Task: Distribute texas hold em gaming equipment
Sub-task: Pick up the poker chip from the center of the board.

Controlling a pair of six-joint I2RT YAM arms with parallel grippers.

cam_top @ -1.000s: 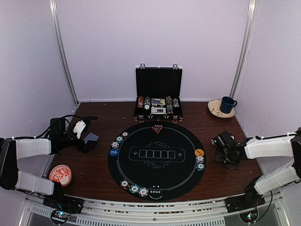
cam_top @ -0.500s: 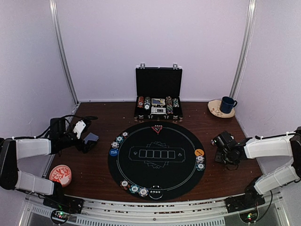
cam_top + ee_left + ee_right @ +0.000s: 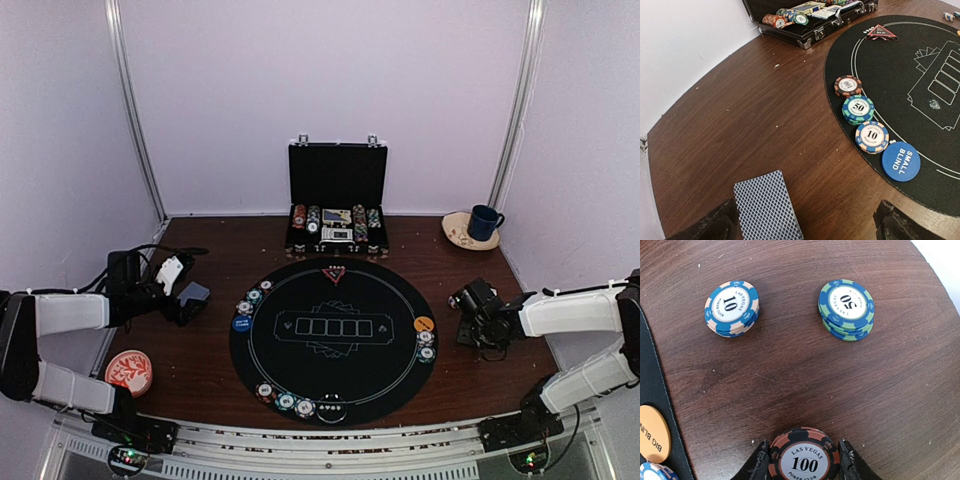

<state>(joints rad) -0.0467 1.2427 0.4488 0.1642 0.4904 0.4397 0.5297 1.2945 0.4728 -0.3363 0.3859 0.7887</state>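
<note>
Closed in since a second ago with the right hand (image 3: pixel 802 462), flanking the red-and-black 100 chip (image 3: pixel 804 456) on bare wood near the table's right edge; cannot tell if gripped. Small, stiff, light, probably slick: best pinched across the striped rim. Wide on the left hand (image 3: pixel 805 225), above the cards (image 3: pixel 767 206).

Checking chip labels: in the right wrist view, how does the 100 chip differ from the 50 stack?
The 100 chip is black with salmon edge marks; the 50 stack is blue and green. The 100 chip sits between the right gripper's fingers; the 50 stack lies free, farther off. The 100 reads upright here; the 50 is nearly upside down. Both have white centres and lie on bare wood.
</note>
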